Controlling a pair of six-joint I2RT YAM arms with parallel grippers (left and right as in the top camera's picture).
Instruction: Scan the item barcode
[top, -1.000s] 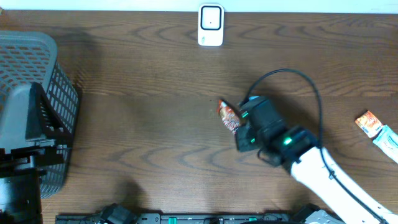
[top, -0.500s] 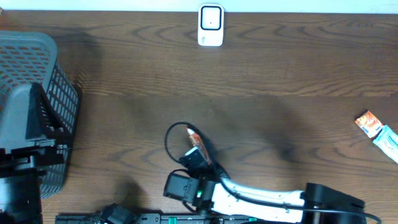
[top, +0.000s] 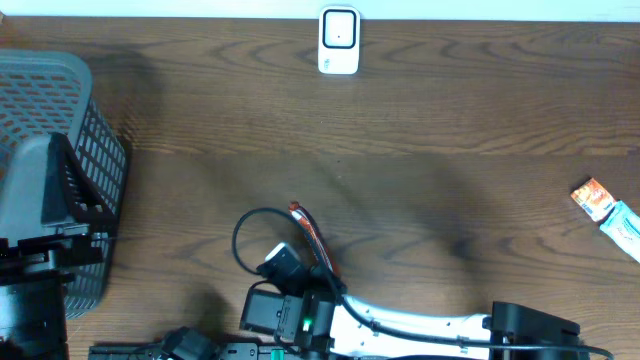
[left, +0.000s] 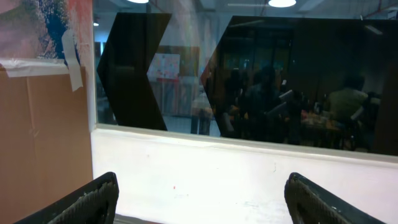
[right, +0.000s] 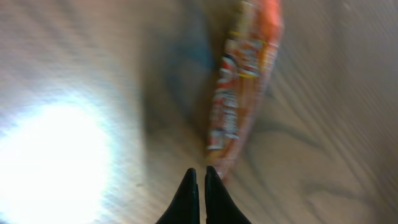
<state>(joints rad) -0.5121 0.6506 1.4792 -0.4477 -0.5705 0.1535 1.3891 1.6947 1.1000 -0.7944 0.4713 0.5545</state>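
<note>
1. Carried from mid-worktop (top: 200, 130) toward its near edge over the last second: one orange packet (top: 306, 228), pinched at its end by right jaws pressed together.
2. Left jaws spread wide.
3. Far edge: one scanner (top: 339, 41). Left edge: one basket (top: 60, 120). Right edge: two sachets, one orange sachet (top: 593, 198) and one pale sachet (top: 622, 228).

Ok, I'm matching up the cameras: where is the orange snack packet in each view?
Overhead: orange snack packet, lower centre.
Left wrist: not in it.
Right wrist: upper centre, above the right gripper.
Shared landmark: brown wooden table, in the overhead and right wrist views.
</note>
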